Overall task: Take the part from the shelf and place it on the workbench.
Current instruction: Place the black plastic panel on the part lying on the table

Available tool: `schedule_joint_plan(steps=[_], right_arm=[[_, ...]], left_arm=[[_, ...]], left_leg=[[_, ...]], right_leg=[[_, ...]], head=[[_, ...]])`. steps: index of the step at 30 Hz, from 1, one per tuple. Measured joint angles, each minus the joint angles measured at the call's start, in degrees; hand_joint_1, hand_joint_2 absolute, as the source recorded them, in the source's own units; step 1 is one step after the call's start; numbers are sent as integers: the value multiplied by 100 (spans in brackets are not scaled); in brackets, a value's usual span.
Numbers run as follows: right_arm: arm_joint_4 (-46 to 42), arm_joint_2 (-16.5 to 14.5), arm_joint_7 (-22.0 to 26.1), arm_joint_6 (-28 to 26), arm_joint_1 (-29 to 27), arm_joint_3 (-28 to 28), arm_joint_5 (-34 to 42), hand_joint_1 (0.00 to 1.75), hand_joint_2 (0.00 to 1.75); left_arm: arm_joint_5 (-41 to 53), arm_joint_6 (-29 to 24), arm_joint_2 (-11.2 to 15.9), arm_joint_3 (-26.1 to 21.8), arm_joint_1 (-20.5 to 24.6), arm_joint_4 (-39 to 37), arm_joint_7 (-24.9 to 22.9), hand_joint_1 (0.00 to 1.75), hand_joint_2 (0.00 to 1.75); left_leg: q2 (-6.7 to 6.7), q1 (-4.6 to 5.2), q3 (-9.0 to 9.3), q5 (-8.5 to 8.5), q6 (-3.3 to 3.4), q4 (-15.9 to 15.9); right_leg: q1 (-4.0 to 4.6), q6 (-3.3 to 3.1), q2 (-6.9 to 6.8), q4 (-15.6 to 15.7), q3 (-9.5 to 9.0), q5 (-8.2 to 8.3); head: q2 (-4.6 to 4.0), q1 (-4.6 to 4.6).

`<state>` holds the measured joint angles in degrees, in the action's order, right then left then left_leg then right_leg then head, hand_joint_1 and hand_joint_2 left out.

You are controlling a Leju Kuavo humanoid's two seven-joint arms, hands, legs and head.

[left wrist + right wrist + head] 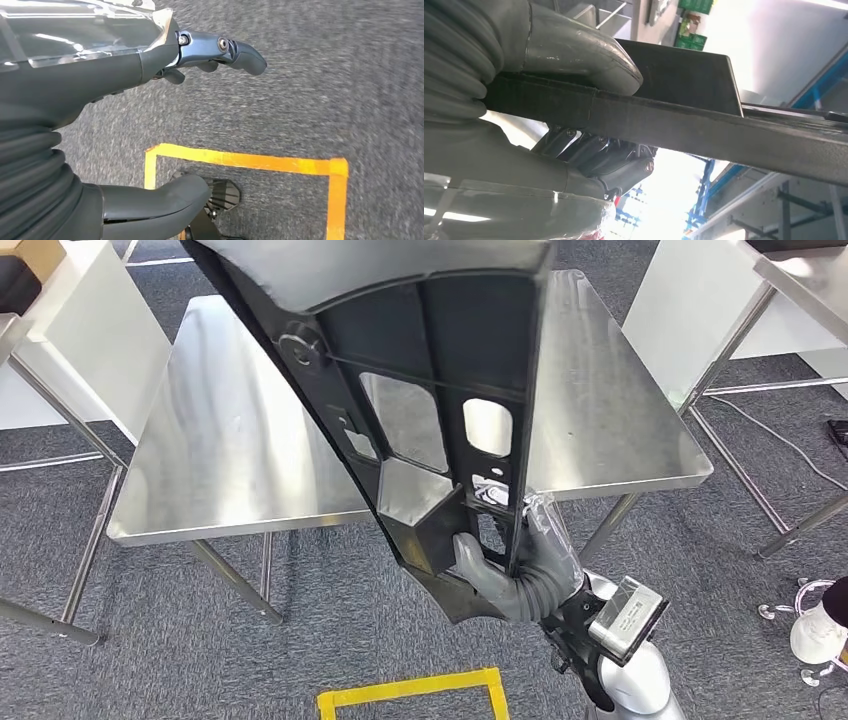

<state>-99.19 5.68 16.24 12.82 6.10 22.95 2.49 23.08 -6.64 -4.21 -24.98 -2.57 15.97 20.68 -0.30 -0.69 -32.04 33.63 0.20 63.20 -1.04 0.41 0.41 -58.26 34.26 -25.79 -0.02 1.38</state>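
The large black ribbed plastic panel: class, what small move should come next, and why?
Probably lower it forward onto the steel workbench. The right hand grips the large black ribbed plastic panel by its near end, tilted in the air above the bench.

part [420, 390] top cut off by the frame, workbench [230, 440] middle hidden behind it (carpet blurred)
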Motion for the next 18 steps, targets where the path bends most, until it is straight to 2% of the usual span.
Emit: schedule_joint_plan(steps=[2, 3, 4, 5, 7, 8, 9, 10, 13, 15, 18], right_arm=[[-4, 0, 6, -10, -14, -2, 1, 175, 175], [-4, 1, 7, -11, -28, -2, 1, 175, 175], [-4, 2, 7, -12, -43, -2, 1, 175, 175], [-4, 2, 7, -13, -54, -2, 1, 175, 175], [-10, 3, 8, -14, -60, -3, 1, 175, 175], [-14, 3, 8, -14, -59, -3, 1, 175, 175], [-17, 3, 9, -14, -59, -3, 2, 175, 175], [-19, 4, 9, -14, -62, -3, 2, 175, 175], [-32, 10, 9, -16, -71, -9, 1, 175, 175], [-45, 19, 14, -19, -59, -12, 2, 175, 175], [-50, 36, 15, -19, -75, -13, 3, 175, 175]], left_arm=[[27, 6, -2, -10, -2, -2, 14, 0, 175], [34, 8, -1, -18, -8, -4, 19, 0, 175], [38, 10, -1, -26, -13, -5, 23, 0, 175], [39, 11, -1, -33, -15, -7, 28, 0, 175], [41, 11, 7, -38, -14, -9, 39, 0, 175], [41, 13, 10, -38, -11, -10, 44, 0, 175], [41, 14, 15, -38, -9, -11, 48, 0, 175], [41, 15, 20, -38, -7, -13, 51, 0, 175], [41, 16, 12, -45, -7, -13, 56, 0, 175], [41, 17, 7, -58, -6, -13, 58, 0, 175], [41, 17, 3, -68, -7, -14, 59, 0, 175]], left_leg=[[9, -2, -487, 285, -32, 793], [9, -2, -711, 326, -36, 1083], [9, -1, -842, 238, -29, 1171], [9, 1, -861, 27, -10, 1033], [10, 18, -632, -521, 72, 315], [13, 36, -484, -685, 113, -27], [15, 59, -378, -755, 150, -248], [15, 81, -325, -738, 182, -344], [7, 68, -184, -731, 265, -504], [0, 28, -49, -714, 303, -585], [-8, 18, 55, -617, 320, -604]], right_leg=[[18, -66, -6, 0, -79, -76], [28, -78, -4, 0, -125, -116], [36, -77, 2, 0, -179, -160], [42, -72, 12, 0, -247, -207], [53, -46, 27, 5, -391, -317], [73, -21, 33, 9, -436, -369], [82, 10, 35, 25, -461, -407], [89, 47, 36, 32, -490, -415], [92, 139, 27, -10, -547, -408], [85, 173, 19, -407, -322, -520], [57, 207, 15, -1420, 398, -808]], head=[[0, -2], [0, -2], [0, -2], [0, -2], [0, 2], [0, 2], [0, 3], [0, 1], [-1, -2], [-1, 14], [0, 28]])
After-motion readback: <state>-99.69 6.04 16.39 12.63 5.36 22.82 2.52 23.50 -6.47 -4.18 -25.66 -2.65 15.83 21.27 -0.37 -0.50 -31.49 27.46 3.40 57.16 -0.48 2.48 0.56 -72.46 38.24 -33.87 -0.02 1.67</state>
